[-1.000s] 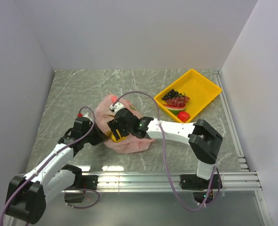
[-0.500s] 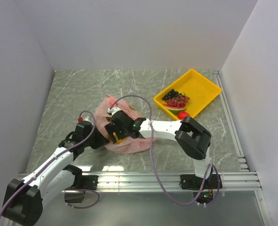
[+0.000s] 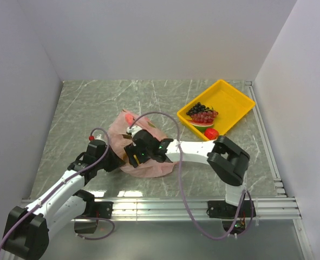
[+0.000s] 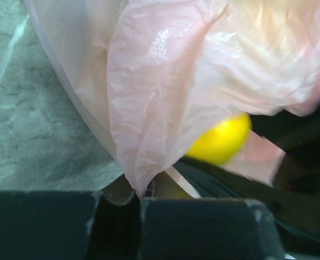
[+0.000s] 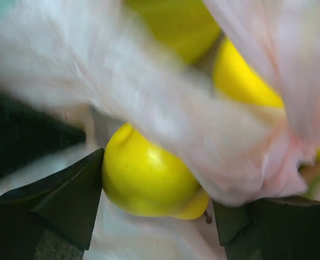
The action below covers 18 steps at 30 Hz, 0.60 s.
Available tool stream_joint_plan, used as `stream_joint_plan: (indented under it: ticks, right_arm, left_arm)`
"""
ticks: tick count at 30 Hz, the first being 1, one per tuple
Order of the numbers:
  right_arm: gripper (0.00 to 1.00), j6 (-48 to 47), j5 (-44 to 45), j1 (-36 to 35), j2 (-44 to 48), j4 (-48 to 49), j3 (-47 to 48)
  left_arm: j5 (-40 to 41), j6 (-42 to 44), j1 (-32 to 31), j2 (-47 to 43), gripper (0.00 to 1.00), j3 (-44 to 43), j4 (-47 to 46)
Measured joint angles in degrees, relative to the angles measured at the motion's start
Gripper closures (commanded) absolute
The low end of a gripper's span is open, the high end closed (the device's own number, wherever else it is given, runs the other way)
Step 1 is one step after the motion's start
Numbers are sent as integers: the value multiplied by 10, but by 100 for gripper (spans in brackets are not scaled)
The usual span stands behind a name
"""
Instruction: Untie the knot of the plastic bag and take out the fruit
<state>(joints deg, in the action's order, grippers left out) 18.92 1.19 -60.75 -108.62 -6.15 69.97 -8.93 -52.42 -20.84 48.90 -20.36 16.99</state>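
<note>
TABLE TO FRUIT: The grey-green marbled table [image 3: 84, 108] carries two containers. The larger is the plastic bag [image 3: 149, 167], crumpled at the near centre-left between my two arms. It is thin, translucent pink film, creased and glossy, with smooth, rounded yellow fruit inside. The yellow tray [image 3: 233, 92], a shallow, rigid rectangle, stands well apart at the far right. It holds black grapes [image 3: 196, 110], red grapes [image 3: 207, 116] and a watermelon slice [image 3: 200, 123]. A small red fruit [image 3: 211, 133] sits at its near edge; I cannot tell whether it is inside.

My left pincer [image 3: 115, 160] is clamped tight on a fold of the bag's left side. My right pincer [image 3: 134, 156] reaches in from the right, its jaws spread wide and gripping one yellow fruit [image 5: 149, 181] that fills the gap between them.

From above, only a sliver of yellow shows at that pincer. The right wrist view shows further yellow shapes behind the film, and the left wrist view shows the pinched fold and one yellow round through an opening. The knot cannot be made out in any view.
</note>
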Motion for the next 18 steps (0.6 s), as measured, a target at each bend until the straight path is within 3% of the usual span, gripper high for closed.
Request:
stream_joint_plan:
  ticks: [8, 18]
  right_arm:
    - [100, -27, -24, 0, 137, 13, -69]
    - [100, -34, -35, 6, 277, 117, -131]
  left_arm:
    - [13, 0, 0, -4, 99, 2, 0]
    - [13, 0, 0, -4, 100, 2, 0]
